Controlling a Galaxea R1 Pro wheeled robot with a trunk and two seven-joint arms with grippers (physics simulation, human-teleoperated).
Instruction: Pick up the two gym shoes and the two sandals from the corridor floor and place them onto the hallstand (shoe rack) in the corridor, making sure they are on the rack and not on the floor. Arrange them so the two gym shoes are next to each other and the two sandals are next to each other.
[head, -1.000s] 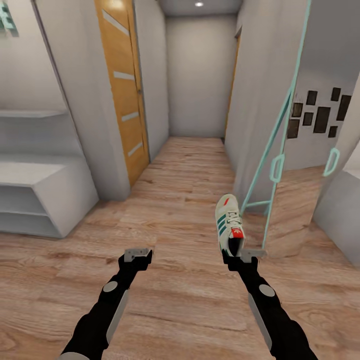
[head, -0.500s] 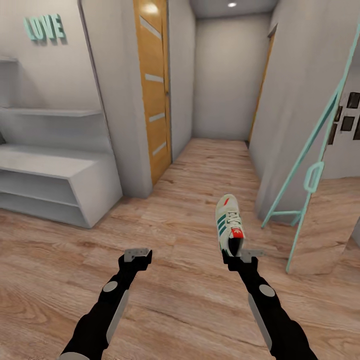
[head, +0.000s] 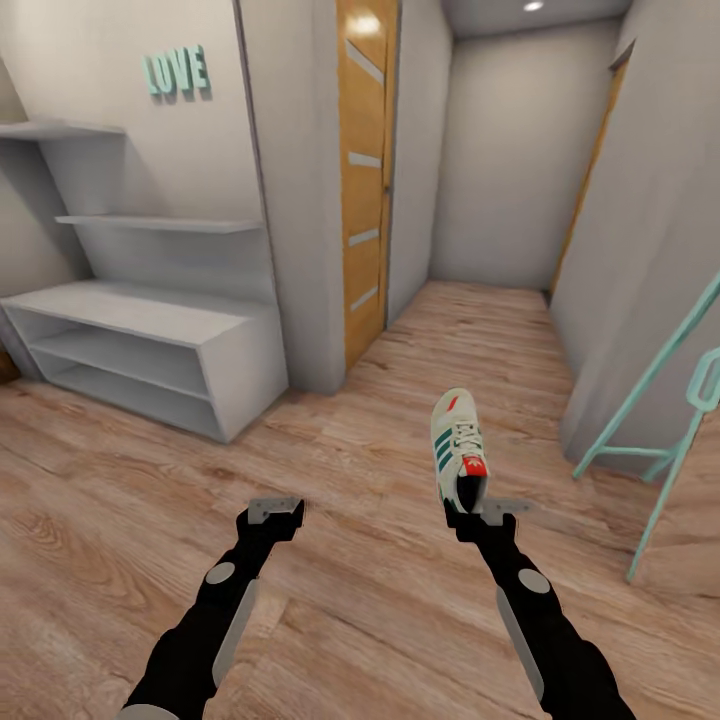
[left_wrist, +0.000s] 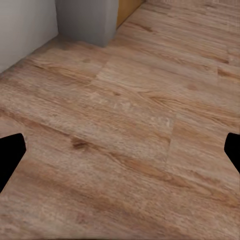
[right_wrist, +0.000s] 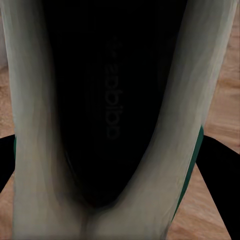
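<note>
Sneaker (head: 458, 445) is clamped at its heel by the right gripper (head: 487, 508), toe forward above the floor (head: 150, 500). Left gripper (head: 275, 508) hangs empty, fingers apart. The rack (head: 140, 345), ahead-left, is best approached squarely, the shoe kept level.

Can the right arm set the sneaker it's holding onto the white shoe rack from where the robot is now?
Probably not yet. The long white-grey shoe rack stands far off to the left, across open wood-plank floor, while the right gripper holds the cream-white, green-striped sneaker well short of it. Nothing blocks the way.
</note>
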